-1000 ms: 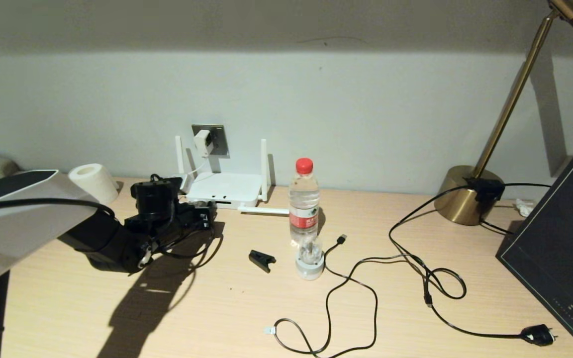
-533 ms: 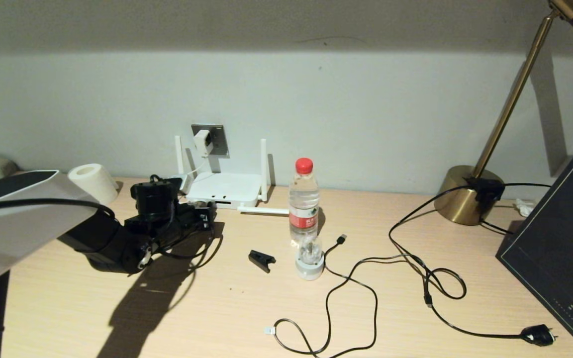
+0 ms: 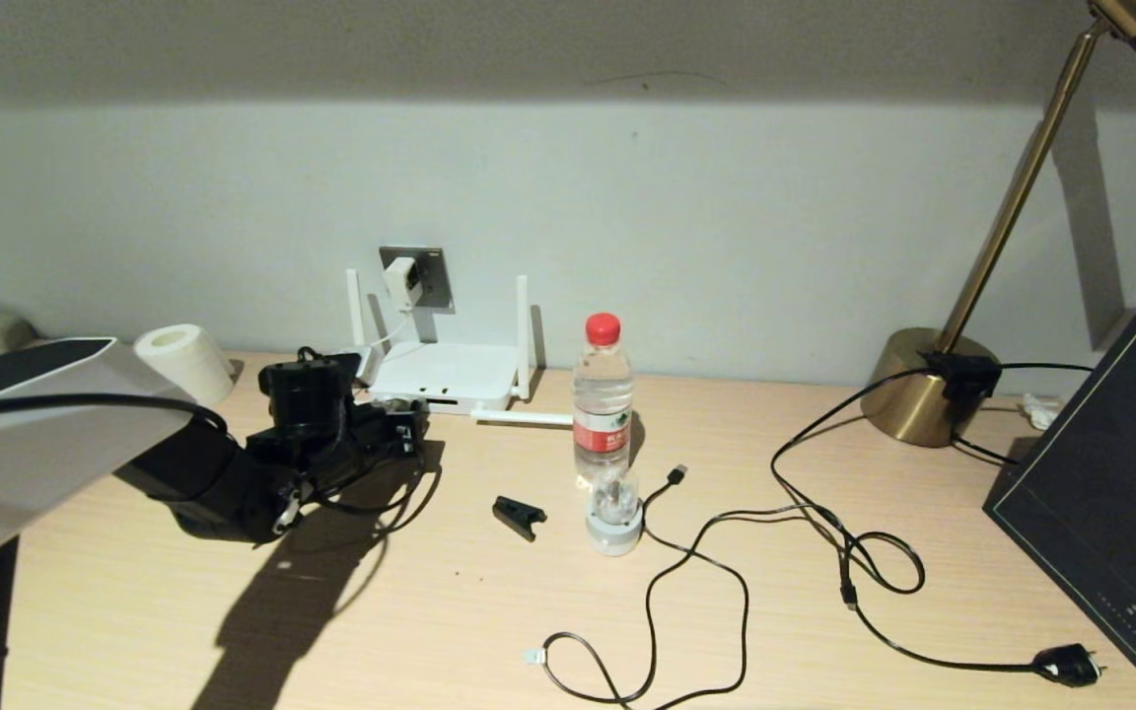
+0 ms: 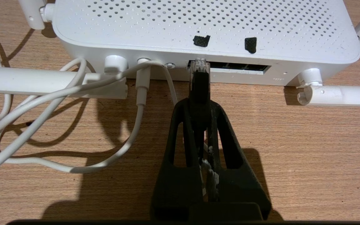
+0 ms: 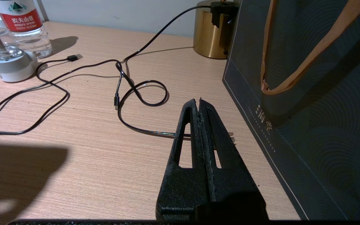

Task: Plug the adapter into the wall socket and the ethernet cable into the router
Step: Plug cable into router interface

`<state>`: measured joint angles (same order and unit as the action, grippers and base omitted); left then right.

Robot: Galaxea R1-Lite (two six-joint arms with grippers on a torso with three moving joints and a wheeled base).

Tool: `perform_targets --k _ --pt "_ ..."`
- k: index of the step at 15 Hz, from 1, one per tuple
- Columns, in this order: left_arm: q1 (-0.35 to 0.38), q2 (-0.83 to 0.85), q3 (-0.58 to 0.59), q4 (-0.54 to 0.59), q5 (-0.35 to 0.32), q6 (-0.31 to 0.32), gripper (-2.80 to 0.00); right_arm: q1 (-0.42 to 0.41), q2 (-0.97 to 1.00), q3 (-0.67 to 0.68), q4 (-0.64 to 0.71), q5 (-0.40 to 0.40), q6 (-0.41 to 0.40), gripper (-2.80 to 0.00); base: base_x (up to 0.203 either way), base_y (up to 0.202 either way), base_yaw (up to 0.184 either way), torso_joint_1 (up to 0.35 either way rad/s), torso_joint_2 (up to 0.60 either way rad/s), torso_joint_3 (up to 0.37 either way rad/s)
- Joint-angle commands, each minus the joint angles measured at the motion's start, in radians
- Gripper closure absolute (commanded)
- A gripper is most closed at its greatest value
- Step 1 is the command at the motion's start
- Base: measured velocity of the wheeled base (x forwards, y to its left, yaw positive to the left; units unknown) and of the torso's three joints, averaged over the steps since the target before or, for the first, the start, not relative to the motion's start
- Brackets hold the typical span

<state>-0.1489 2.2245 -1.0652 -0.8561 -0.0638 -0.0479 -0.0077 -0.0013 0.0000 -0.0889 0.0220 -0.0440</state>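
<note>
The ethernet cable [image 4: 199, 78] is pinched by its black plug in the clenched jaws of the left gripper [image 4: 199, 103], its clear tip held right at the left end of the dark port row on the near edge of the router [image 4: 198, 28]; whether it is already seated cannot be told. A misaligned or tilted plug could jam on the port lip, or the light router could be shoved toward the wall. The adapter [image 3: 400, 279] is seen in the wall socket [image 3: 417, 274], and its white cord [image 4: 73, 93], looped on the bench [image 4: 292, 150] left of the plug, could be snagged. The right gripper [image 5: 199, 103], jaws clenched on nothing, is parked far right beside a dark bag [image 5: 308, 93].
</note>
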Motion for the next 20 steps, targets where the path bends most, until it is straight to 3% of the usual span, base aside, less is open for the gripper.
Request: perform_targets --k 1,20 --pt "0.000 -0.008 0.011 -0.007 -0.001 0.000 0.00 0.000 0.001 0.034 -0.001 0.001 0.000 0.00 0.000 0.000 0.000 0.000 0.00 0.000" --pt "0.002 0.004 0.001 -0.008 -0.001 0.000 0.00 0.000 0.001 0.034 -0.002 0.000 0.000 0.00 0.000 0.000 0.000 0.000 0.00 0.000"
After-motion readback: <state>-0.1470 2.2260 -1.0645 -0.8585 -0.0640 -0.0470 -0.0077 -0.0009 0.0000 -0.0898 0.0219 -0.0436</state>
